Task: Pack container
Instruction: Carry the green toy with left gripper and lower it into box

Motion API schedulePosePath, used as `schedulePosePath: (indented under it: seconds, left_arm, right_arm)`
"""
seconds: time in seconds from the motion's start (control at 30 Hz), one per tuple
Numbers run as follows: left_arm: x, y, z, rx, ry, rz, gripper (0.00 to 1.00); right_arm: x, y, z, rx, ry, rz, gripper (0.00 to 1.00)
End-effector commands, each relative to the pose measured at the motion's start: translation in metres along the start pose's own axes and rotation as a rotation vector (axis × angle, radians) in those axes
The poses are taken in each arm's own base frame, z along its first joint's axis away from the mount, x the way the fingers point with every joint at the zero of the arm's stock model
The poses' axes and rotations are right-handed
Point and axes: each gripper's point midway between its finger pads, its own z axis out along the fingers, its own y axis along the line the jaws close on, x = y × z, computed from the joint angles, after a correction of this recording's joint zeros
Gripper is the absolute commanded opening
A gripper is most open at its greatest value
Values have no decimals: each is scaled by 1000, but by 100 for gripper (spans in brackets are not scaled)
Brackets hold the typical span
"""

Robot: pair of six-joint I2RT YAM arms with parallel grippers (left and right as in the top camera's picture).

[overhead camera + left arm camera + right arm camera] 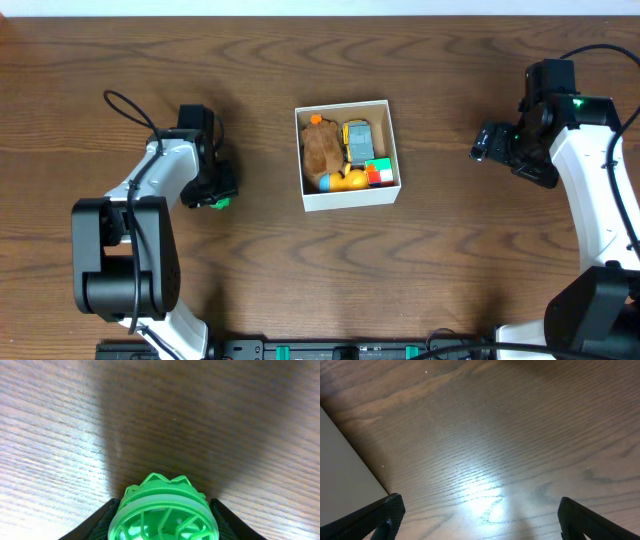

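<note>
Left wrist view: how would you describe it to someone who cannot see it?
A round green plastic toy with spokes sits gripped between the left gripper's two dark fingers, low in the frame. Behind it lies brown wooden table.

Even bright light; glare patch on table [485,497]; dark shadow beyond softly blurred green toy [164,516].

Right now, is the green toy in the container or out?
Out: the left gripper holds the green toy, well apart from the container.
</note>
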Motion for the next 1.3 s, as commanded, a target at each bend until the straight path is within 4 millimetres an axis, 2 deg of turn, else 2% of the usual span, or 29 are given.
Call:
schedulePosePath:
  seconds: [0.0, 0.1, 0.27, 0.33, 0.4, 0.5, 0.6, 0.67, 0.7, 0.8, 0.83, 0.93, 0.97, 1.0, 1.13, 1.2, 1.27]
  left_arm:
    - [-23, -21, -41, 47, -120, 36, 12]
    - [-30, -46, -79, 83, -212, 133, 6]
    - [-21, -116, -147, 172, -419, 444, 6]
    - [-9, -147, -165, 209, -494, 583, 6]
    - [2, -173, -173, 236, -538, 690, 6]
    - [20, -202, -170, 266, -545, 777, 6]
    - [32, -216, -149, 259, -491, 823, 7]
    - [35, -218, -134, 245, -450, 831, 15]
    - [36, -219, -125, 238, -428, 829, 24]
    - [37, -219, -108, 219, -384, 830, 29]
    - [38, -219, -104, 214, -374, 830, 35]
    - [38, -218, -102, 211, -367, 831, 44]
    - [38, -218, -102, 211, -368, 831, 49]
    - [38, -218, -102, 211, -368, 831, 60]
    - [38, -219, -103, 211, -370, 831, 68]
    - [38, -218, -105, 214, -376, 830, 76]
    - [37, -218, -110, 219, -387, 829, 77]
  right_arm:
    - [1, -2, 4, 3, 13, 0, 99]
    - [1, -2, 4, 3, 13, 0, 99]
    - [0, -2, 4, 3, 12, 1, 99]
    - [0, -2, 4, 3, 12, 1, 99]
    - [1, -2, 4, 3, 13, 1, 99]
    - [1, -2, 4, 3, 14, 1, 99]
    - [1, -2, 4, 3, 13, 1, 99]
    - [1, -2, 4, 3, 14, 0, 99]
    - [1, -2, 4, 3, 14, 0, 99]
    - [1, -2, 4, 3, 13, 0, 99]
    - [1, -2, 4, 3, 14, 0, 99]
    - [1, -2, 4, 3, 14, 0, 99]
    - [1, -2, 4, 3, 13, 0, 99]
    - [1, -2, 4, 3, 13, 0, 99]
    - [1, -2, 4, 3, 14, 0, 99]
    - [1, -2, 4, 3, 14, 0, 99]
    - [1, -2, 4, 4, 13, 0, 99]
